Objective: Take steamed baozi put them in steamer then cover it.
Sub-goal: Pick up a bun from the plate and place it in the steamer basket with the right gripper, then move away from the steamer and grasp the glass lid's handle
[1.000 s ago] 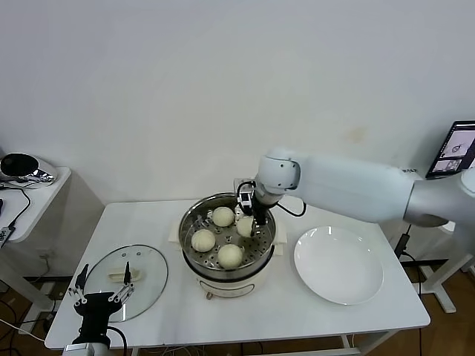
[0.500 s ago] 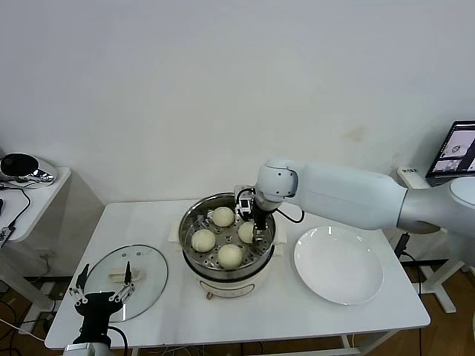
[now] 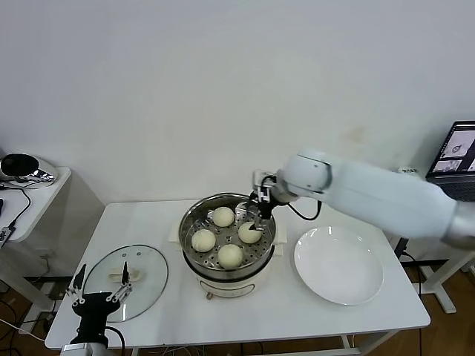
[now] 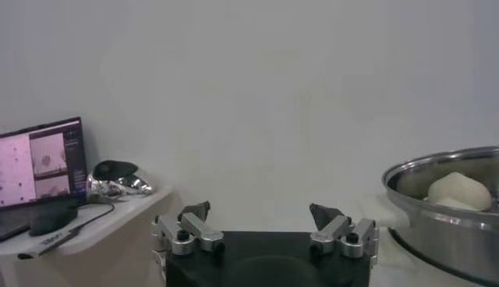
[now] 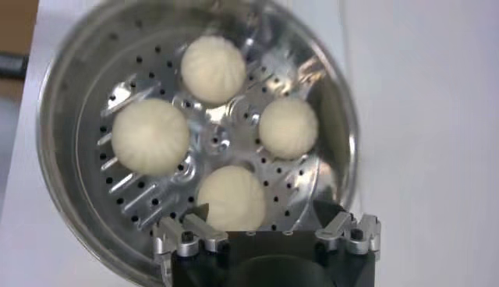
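The steel steamer (image 3: 190, 222) stands mid-table with four cream-white baozi on its perforated tray: back (image 3: 223, 216), left (image 3: 203, 239), front (image 3: 231, 255) and right (image 3: 250, 232). My right gripper (image 3: 260, 210) hangs open and empty just above the steamer's back right rim, above the right baozi. In the right wrist view the gripper (image 5: 265, 214) is open over the steamer (image 5: 62, 93), with the nearest baozi (image 5: 231, 198) below it. The glass cover (image 3: 126, 280) lies flat on the table's front left. My left gripper (image 3: 100, 288) is parked open beside the cover; it also shows open in the left wrist view (image 4: 261, 210).
A flat white plate (image 3: 338, 265) lies right of the steamer. A side table (image 3: 44, 185) with a shiny black object stands at the far left. A laptop screen (image 3: 460, 148) is at the far right. The left wrist view shows the steamer (image 4: 444, 234) off to one side.
My right gripper has let go of the right baozi and lifted out of the steamer. The baozi now lies free on the tray. The left arm has not moved.
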Robot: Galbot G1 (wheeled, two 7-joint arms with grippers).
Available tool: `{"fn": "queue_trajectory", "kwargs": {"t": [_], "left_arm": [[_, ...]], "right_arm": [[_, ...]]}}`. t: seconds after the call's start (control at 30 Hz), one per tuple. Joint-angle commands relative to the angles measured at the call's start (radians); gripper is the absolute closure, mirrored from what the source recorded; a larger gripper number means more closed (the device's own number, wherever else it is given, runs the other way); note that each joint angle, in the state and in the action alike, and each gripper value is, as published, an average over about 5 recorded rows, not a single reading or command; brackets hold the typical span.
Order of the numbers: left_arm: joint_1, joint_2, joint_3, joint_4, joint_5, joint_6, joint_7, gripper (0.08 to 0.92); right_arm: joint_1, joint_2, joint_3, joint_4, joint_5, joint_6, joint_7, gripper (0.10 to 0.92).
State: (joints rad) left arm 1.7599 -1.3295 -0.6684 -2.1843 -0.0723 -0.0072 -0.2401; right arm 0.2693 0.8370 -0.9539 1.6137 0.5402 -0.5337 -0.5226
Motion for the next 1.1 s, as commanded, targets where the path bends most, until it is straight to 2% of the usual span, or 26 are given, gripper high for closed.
{"fn": "queue_trajectory", "kwargs": {"t": [0.03,0.13,0.3,0.4,0.53,0.67,0.83,1.1], "left_arm": [[0.003,-0.001,-0.002,0.021,0.006,-0.002,-0.003,0.177],[0.005,0.0,-0.002,0.034,0.017,-0.002,-0.004,0.177],[0.005,0.002,-0.005,0.079,0.163,0.015,-0.018,0.177],[0.003,0.014,-0.019,0.126,0.352,0.033,-0.013,0.177],[0.003,0.073,-0.084,0.2,0.731,0.001,0.023,0.177],[0.026,0.146,-0.145,0.252,1.036,-0.021,0.043,0.177],[0.006,0.189,-0.161,0.321,1.289,-0.051,0.046,0.177],[-0.135,0.239,-0.073,0.483,1.386,-0.071,0.044,0.177]], "right_arm": [[-0.758,-0.212,0.615,0.173,-0.06,0.452,0.538,0.203],[-1.057,-0.129,0.921,0.157,-0.178,0.576,0.535,0.203],[-1.397,0.091,1.394,0.173,-0.31,0.678,0.445,0.203],[-1.529,0.233,1.592,0.201,-0.324,0.695,0.391,0.203],[-1.654,0.365,1.769,0.243,-0.335,0.688,0.359,0.203],[-1.737,0.418,1.874,0.281,-0.314,0.662,0.371,0.203],[-1.775,0.428,1.991,0.292,-0.251,0.614,0.431,0.203],[-1.802,0.442,2.03,0.268,-0.239,0.601,0.471,0.203]]}}
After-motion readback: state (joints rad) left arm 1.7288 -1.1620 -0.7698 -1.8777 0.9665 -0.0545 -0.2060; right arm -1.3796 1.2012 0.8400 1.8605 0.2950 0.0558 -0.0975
